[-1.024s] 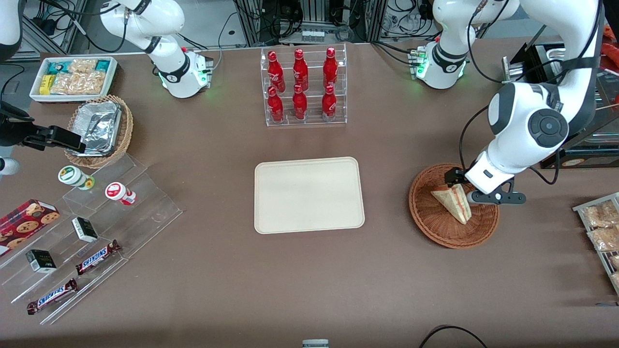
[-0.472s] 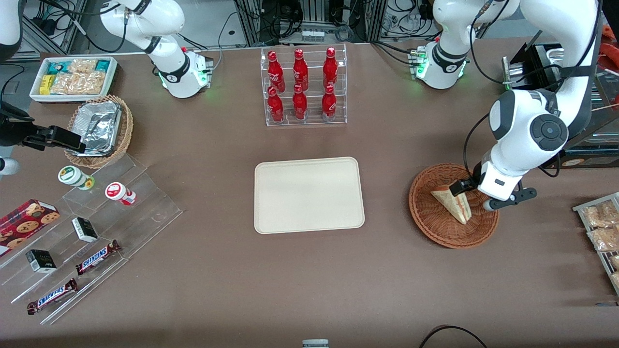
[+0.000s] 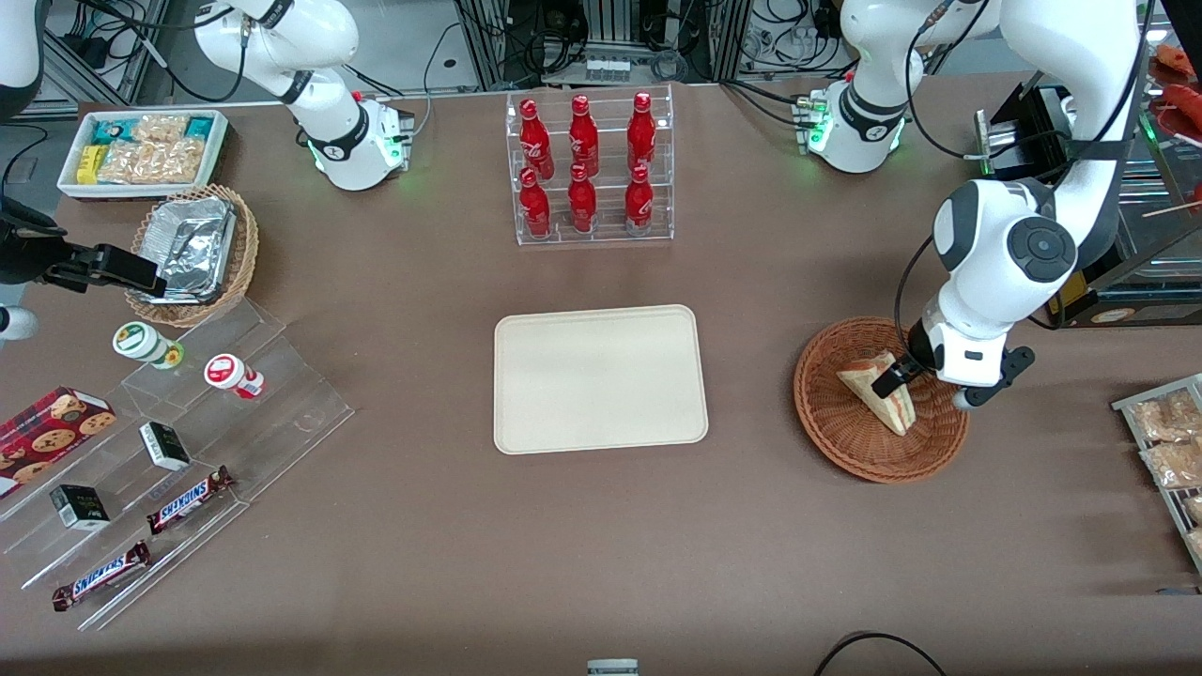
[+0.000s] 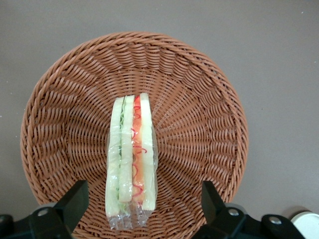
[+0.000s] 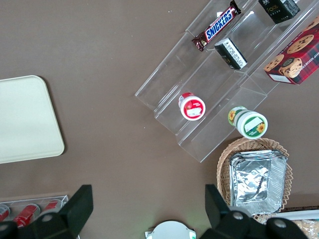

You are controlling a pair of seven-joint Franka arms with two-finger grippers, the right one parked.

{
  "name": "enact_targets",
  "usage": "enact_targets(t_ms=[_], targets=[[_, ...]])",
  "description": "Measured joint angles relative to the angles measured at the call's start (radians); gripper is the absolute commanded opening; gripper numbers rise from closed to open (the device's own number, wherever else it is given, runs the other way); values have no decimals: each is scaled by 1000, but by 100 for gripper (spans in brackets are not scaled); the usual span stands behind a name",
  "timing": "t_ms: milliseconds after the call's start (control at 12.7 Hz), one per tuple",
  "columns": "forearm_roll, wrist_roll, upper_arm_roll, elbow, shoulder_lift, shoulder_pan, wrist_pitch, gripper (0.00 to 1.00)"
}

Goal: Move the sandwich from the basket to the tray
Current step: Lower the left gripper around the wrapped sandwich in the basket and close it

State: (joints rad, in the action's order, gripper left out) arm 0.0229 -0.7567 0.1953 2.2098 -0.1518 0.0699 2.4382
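The sandwich (image 4: 131,162) lies mid-basket (image 4: 209,99), wicker bare around it; the gripper (image 4: 139,209) hovers above, jaws spread astride it.

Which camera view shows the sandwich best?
The left wrist view: the sandwich lies unobstructed in the basket, filling layers clear, between the open gripper fingers. In the front view the arm partly covers it. The right wrist view misses it.

Table (image 3: 423,526): was covered in plain brown matte cloth.
Backdrop (image 3: 601,38): metal frames, dark cables and equipment stood along the table's edge farthest from the front camera.
Floor (image 3: 413,38): a pale grey patch showed among the frames.
Light: was even, with soft shadows.
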Motion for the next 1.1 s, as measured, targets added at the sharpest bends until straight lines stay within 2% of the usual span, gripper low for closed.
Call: enact_targets(t_ms=[315, 709, 787, 866, 945, 1024, 1102], targets=[[0, -12, 0, 25, -6, 0, 0, 100], [0, -23, 0, 32, -79, 0, 39, 100], [0, -26, 0, 32, -93, 0, 57, 96], [0, -32, 0, 33, -106, 0, 65, 68], [0, -39, 0, 33, -116, 0, 70, 25], [0, -47, 0, 33, -122, 0, 74, 0], [0, -53, 0, 33, -123, 0, 76, 0]])
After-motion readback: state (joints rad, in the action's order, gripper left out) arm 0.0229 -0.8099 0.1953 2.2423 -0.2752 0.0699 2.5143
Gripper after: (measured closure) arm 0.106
